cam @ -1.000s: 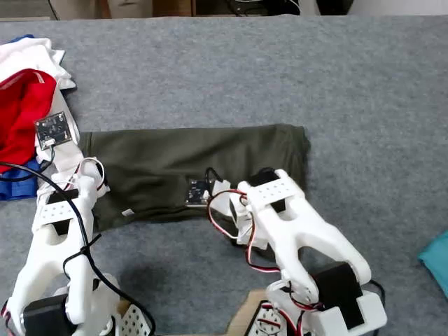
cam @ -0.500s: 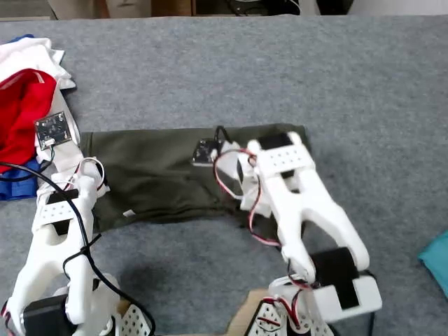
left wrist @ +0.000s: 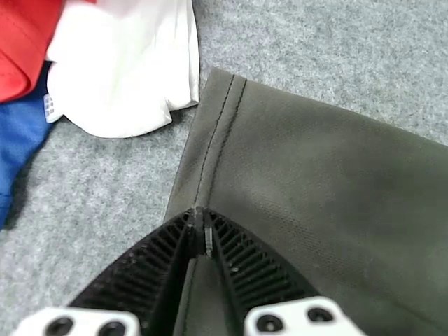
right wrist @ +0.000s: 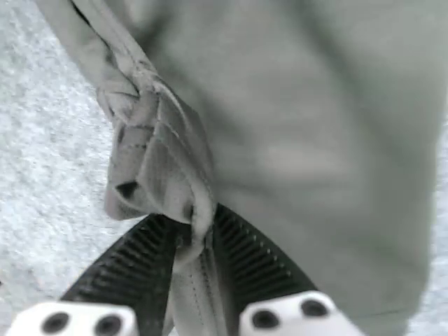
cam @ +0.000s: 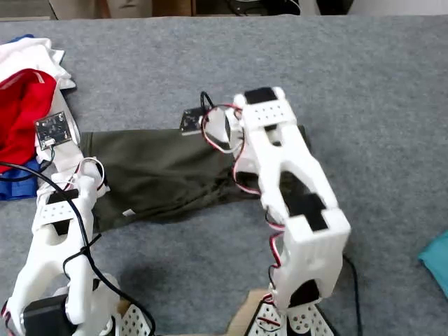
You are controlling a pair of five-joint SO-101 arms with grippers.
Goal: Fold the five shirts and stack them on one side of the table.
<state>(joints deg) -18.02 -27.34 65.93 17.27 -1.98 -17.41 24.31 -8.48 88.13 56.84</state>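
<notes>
The right arm (cam: 294,189) is reaching further toward twelve o'clock than it was a second ago, carrying the near edge of the green shirt (cam: 154,168) up and over. The right gripper (right wrist: 199,217) is squeezing tight on a bunched bit of that cloth, so I think it is making a fold. The left gripper (left wrist: 201,227) is pinching the shirt's hem at the nine o'clock end, closed on it, likely keeping the shirt from sliding. The shirt is lying across the middle of the table (cam: 364,84). A red shirt (cam: 24,115), a white shirt (cam: 31,52) and a blue shirt (cam: 14,185) are sitting in a heap at ten o'clock, just beside the left gripper. A teal cloth (cam: 437,262) is peeking in at four o'clock, well apart
</notes>
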